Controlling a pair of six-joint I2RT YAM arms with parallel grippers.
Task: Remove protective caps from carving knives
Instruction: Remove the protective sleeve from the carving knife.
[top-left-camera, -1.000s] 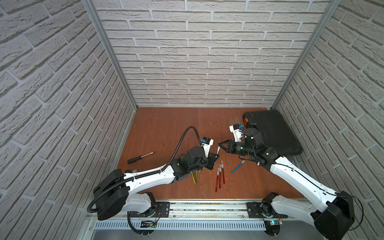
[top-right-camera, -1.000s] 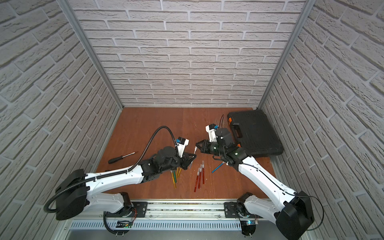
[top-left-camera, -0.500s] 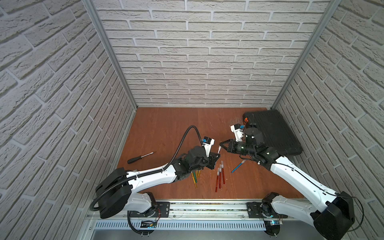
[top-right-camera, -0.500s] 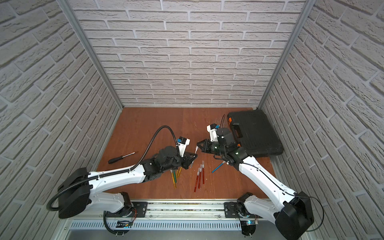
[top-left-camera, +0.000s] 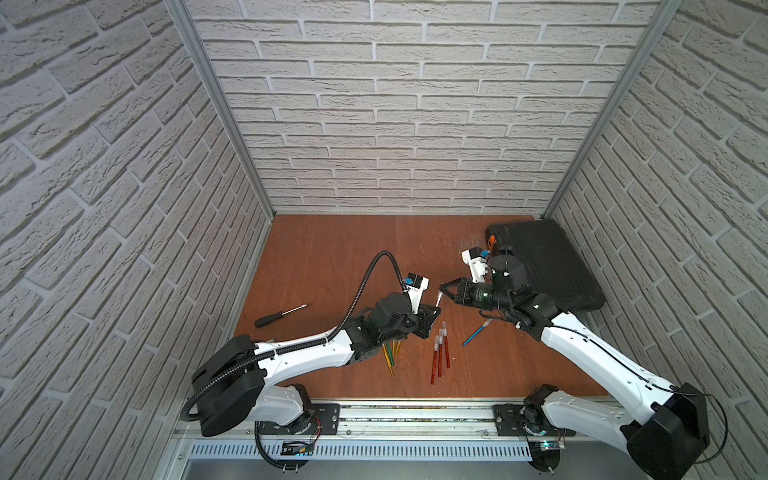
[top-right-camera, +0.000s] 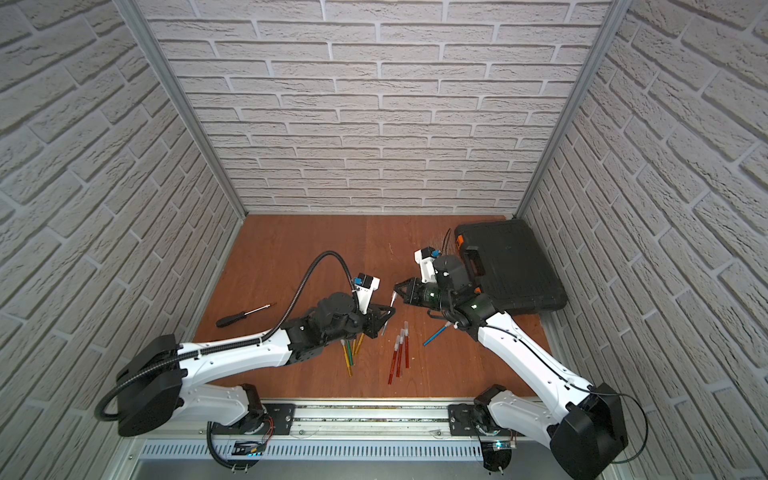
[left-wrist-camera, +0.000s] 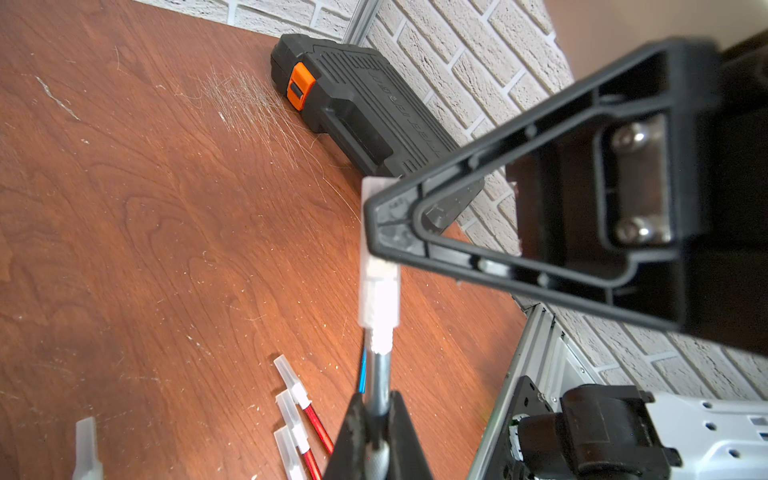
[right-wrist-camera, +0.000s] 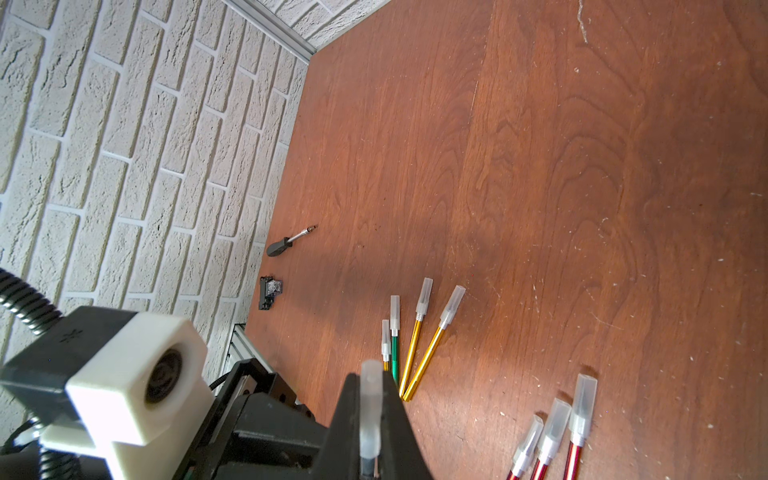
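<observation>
My left gripper (left-wrist-camera: 377, 409) is shut on the silver handle of a carving knife (left-wrist-camera: 380, 380), which it holds above the table. A translucent protective cap (left-wrist-camera: 379, 291) covers the knife's front end, and a white collar shows just behind it. My right gripper (right-wrist-camera: 370, 386) is shut on that cap (right-wrist-camera: 370, 411). In both top views the two grippers (top-left-camera: 432, 311) (top-left-camera: 442, 287) meet tip to tip over the middle of the table. Three red capped knives (top-left-camera: 439, 353), gold and green capped knives (top-left-camera: 390, 353) and a blue one (top-left-camera: 476, 334) lie below.
A black tool case (top-left-camera: 544, 266) with an orange latch lies at the back right by the wall. Towards the left wall a black-handled screwdriver (top-left-camera: 282, 316) lies on the wood, with a small black part (right-wrist-camera: 270, 293) near it. Brick walls enclose three sides.
</observation>
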